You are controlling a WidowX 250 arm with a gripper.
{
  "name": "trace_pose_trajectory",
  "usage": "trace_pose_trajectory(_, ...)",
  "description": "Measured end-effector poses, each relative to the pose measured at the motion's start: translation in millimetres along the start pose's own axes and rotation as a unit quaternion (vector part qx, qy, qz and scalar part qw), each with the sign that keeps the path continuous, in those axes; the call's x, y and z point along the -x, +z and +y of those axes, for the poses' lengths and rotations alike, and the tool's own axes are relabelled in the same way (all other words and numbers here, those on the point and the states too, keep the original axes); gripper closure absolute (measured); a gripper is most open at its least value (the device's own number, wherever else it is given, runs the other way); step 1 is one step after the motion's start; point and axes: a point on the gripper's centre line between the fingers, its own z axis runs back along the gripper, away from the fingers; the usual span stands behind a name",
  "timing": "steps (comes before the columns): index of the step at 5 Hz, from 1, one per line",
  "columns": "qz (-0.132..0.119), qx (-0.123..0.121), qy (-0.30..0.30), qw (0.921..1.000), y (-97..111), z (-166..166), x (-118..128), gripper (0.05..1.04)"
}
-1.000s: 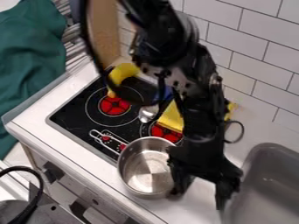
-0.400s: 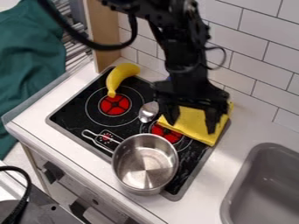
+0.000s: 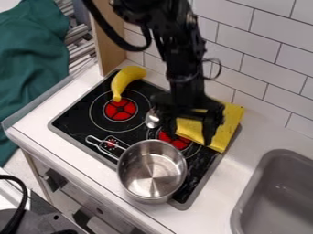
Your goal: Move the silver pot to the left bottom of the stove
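Hanging over the right part of the stove [image 3: 73, 119] with the gripper [image 3: 188, 137] wide open, fingers spread apart and pointing down, above a yellow cloth [image 3: 227, 122] and the red-centred right burner [image 3: 177, 143]. At the stove's near right, upright, with the silver pot [image 3: 153, 176] partly on the black top and partly out past the front edge, handle angled back toward the stove's left. Across the stove's back left, by a yellow banana [image 3: 125, 81], down to the left burner [image 3: 119, 109]. Near the stove's middle, by a silver spoon [image 3: 151, 119]. Around the stove, on to the white counter [image 3: 247, 151], then to a grey sink [image 3: 278, 192] at the stove's right.
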Motion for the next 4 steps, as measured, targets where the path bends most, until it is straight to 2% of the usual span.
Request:
trace_pose_trajectory(1, 0.016, -0.017, -0.009, 0.9997, -14, 1, 5, 0.083)
trace_pose_trajectory(2, 0.024, -0.035, -0.028, 0.9987, -16, 0, 17, 0.086)
trace_pose_trajectory(4, 0.027, -0.035, -0.023, 0.9988, -17, 1, 25, 0.085)
